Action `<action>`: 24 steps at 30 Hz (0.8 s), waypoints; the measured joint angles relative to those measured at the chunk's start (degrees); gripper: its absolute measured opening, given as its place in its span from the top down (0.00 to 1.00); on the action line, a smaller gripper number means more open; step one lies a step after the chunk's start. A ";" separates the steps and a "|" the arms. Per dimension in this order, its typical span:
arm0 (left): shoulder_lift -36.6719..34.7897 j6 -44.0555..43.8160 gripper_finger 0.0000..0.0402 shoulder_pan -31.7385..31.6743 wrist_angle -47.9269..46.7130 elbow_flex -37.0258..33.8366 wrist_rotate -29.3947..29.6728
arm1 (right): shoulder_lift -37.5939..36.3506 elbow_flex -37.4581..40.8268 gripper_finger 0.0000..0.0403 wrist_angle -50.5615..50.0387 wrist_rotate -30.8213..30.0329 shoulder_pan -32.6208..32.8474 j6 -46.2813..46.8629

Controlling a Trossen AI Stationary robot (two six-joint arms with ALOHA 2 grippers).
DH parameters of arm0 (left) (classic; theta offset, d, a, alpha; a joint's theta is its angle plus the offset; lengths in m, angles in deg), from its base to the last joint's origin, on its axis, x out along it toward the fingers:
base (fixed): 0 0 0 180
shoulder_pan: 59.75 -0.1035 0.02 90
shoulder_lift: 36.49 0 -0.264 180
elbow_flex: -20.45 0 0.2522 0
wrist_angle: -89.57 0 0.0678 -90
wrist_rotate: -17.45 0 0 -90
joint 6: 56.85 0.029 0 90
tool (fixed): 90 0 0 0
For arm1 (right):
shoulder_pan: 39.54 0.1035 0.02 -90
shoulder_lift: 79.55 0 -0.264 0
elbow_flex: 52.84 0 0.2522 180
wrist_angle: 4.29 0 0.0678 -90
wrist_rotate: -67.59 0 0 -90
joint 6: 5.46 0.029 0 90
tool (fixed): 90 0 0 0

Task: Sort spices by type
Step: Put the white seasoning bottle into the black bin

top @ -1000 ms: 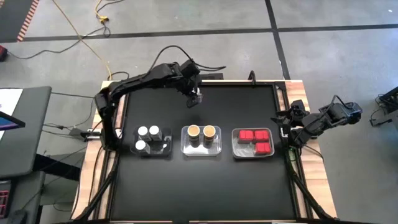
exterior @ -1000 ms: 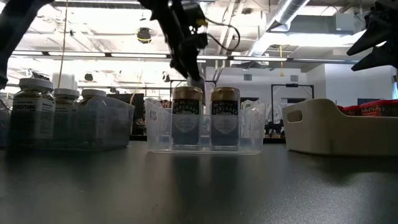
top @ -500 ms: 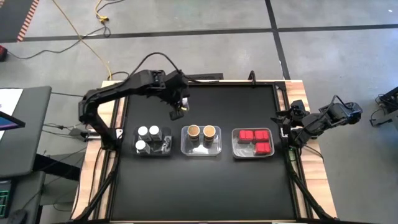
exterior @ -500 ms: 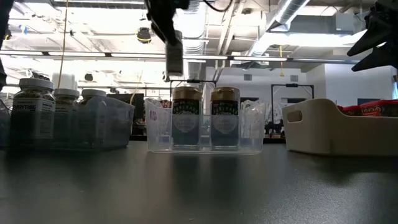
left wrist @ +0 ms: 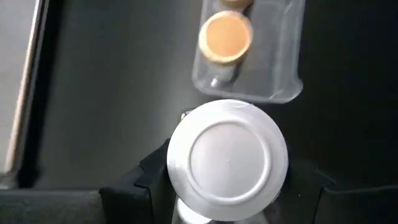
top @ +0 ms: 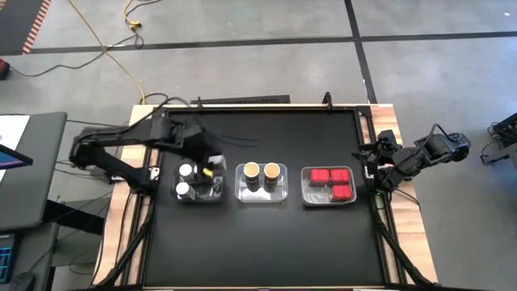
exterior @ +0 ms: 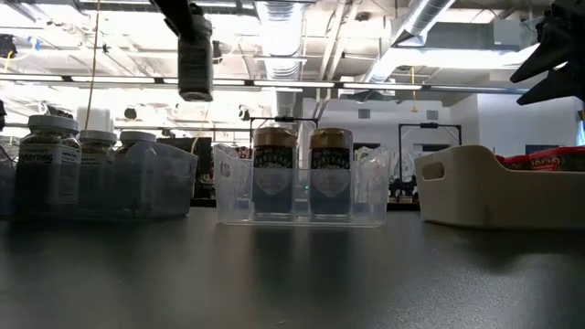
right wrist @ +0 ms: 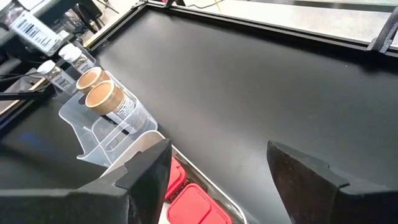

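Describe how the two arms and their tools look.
Both arms are dark, jointed links. The left arm has thin black cable looping along it. The right tool has two broad, flat black fingers. The left tool shows matte black finger blocks.

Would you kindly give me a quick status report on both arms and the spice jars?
Left gripper shut on white-capped jar, above left tray. Right gripper parked at right table edge, empty. Nothing in the way.

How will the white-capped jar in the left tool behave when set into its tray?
The white-capped jar, gripped by the left tool, looks rigid and taller than wide, so it may tip if released tilted. Being round, it could roll once fallen; the tray walls should stop it.
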 joint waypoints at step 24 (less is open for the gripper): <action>-8.22 -12.27 0.51 16.96 7.47 -24.86 3.87 | 0.00 0.00 0.28 0.00 -0.03 0.00 0.23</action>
